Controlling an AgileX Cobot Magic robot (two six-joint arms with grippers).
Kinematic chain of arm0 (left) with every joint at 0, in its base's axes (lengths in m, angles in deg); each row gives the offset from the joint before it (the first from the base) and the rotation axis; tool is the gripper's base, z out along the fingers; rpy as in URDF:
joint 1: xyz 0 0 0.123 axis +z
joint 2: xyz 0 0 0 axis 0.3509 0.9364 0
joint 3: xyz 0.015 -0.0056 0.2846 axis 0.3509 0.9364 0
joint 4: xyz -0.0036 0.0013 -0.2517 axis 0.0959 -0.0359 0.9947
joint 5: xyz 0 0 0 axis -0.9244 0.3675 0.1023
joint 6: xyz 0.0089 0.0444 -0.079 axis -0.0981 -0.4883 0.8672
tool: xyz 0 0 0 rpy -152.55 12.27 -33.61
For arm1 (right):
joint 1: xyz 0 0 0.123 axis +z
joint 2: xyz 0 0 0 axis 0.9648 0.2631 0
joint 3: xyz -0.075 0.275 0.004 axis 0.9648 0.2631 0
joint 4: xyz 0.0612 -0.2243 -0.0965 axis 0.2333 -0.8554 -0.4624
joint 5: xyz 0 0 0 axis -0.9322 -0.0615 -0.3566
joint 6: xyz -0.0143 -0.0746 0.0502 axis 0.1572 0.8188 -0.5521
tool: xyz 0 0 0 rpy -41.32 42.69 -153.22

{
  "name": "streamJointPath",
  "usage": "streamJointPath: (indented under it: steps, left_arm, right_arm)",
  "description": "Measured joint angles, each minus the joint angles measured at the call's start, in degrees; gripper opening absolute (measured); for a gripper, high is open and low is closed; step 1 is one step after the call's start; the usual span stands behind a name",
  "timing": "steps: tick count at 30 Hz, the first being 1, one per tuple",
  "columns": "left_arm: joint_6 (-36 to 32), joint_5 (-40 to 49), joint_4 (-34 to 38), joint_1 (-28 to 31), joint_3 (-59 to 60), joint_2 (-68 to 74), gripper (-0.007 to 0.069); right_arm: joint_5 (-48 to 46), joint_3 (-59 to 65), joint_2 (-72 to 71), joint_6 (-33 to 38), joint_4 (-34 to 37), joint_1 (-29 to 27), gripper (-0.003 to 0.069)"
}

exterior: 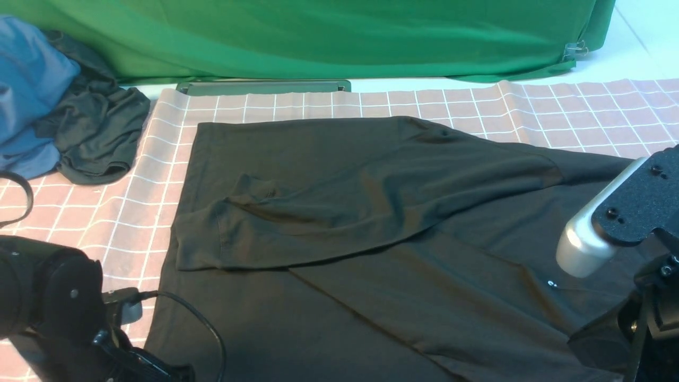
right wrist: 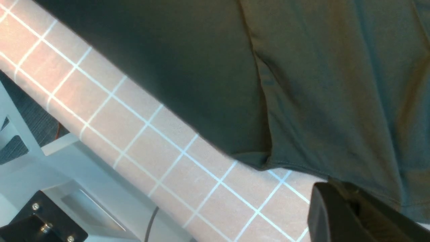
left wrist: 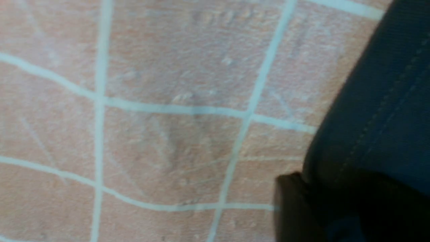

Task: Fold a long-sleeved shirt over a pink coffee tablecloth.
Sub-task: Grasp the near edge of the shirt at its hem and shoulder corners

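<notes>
The black long-sleeved shirt point(exterior: 371, 212) lies spread on the pink coffee tablecloth point(exterior: 106, 212), one sleeve folded across its body. My left arm point(exterior: 53, 307) is low at the near left by the shirt's edge. In the left wrist view one dark finger point(left wrist: 292, 208) of the left gripper point(left wrist: 319, 205) rests against the stitched shirt hem point(left wrist: 379, 111), close over the tablecloth point(left wrist: 168, 134); the other finger is hidden. My right arm point(exterior: 626, 212) hangs over the shirt's right side. The right gripper point(right wrist: 331, 184) is shut, its tip well above the shirt.
A blue garment point(exterior: 26, 90) and a dark crumpled garment point(exterior: 95, 132) are piled at the far left. The green backdrop point(exterior: 318, 37) hangs behind, with a dark flat bar point(exterior: 262, 86) at its foot. The table's near edge and white frame point(right wrist: 84, 174) lie beside the right gripper.
</notes>
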Motion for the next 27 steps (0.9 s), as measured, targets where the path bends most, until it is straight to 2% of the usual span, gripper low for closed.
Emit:
streamJointPath:
  steps: [1,2,3,5,14,18,19,20,21,22,23,24,27]
  left_arm:
    - [-0.1,0.0,0.2,0.0,0.0,0.0,0.0216]
    - [-1.2,-0.1,0.5,0.0,-0.1,0.0,0.0127]
    - [-1.8,0.0,0.7,0.0,-0.1,0.0,0.0080]
    - [-2.6,1.2,0.3,0.0,-0.1,-0.5,0.0041]
    - [1.0,10.4,-6.8,0.0,-0.3,-13.6,0.0031]
    - [2.0,12.9,-7.8,0.0,-0.3,-20.3,0.0031]
    - [3.3,13.6,-8.8,0.0,-0.3,-22.4,0.0031]
    - [3.4,13.9,-8.9,0.0,-0.3,-22.9,0.0031]
    - [4.1,14.5,-9.8,0.0,-0.3,-24.4,0.0031]
    - [4.1,14.6,-9.9,0.0,-0.3,-24.5,0.0031]
    - [4.3,14.7,-10.1,0.0,-0.3,-25.1,0.0031]
    - [4.6,14.9,-10.3,0.0,-0.3,-25.6,0.0031]
    - [4.8,14.9,-10.3,0.0,-0.3,-25.7,0.0031]
  right_arm:
    - [0.0,0.0,0.0,0.0,0.0,0.0,0.0034]
    - [0.0,0.0,0.0,-0.1,0.0,0.0,0.0034]
    - [-0.1,0.0,0.0,-0.2,0.0,0.0,0.0034]
    - [-0.2,0.0,0.0,-0.3,-0.1,0.0,0.0034]
    - [-5.1,0.0,0.0,-3.9,-5.5,0.0,0.0034]
    - [-6.0,0.8,0.0,-5.3,-7.1,-2.9,0.0034]
    - [-6.0,1.8,0.2,-5.4,-7.1,-5.9,0.0034]
    - [-6.0,2.1,0.3,-5.4,-7.1,-6.3,0.0034]
    - [-6.1,3.5,0.8,-4.5,-6.0,-10.3,0.0034]
    - [-6.1,3.6,0.9,-4.3,-5.8,-10.3,0.0034]
    - [-6.1,4.5,1.4,-3.1,-4.8,-12.8,0.0034]
    - [-6.3,6.4,2.7,0.1,-2.3,-16.8,0.0034]
    - [-5.3,9.7,5.4,6.6,1.2,-22.7,0.0034]
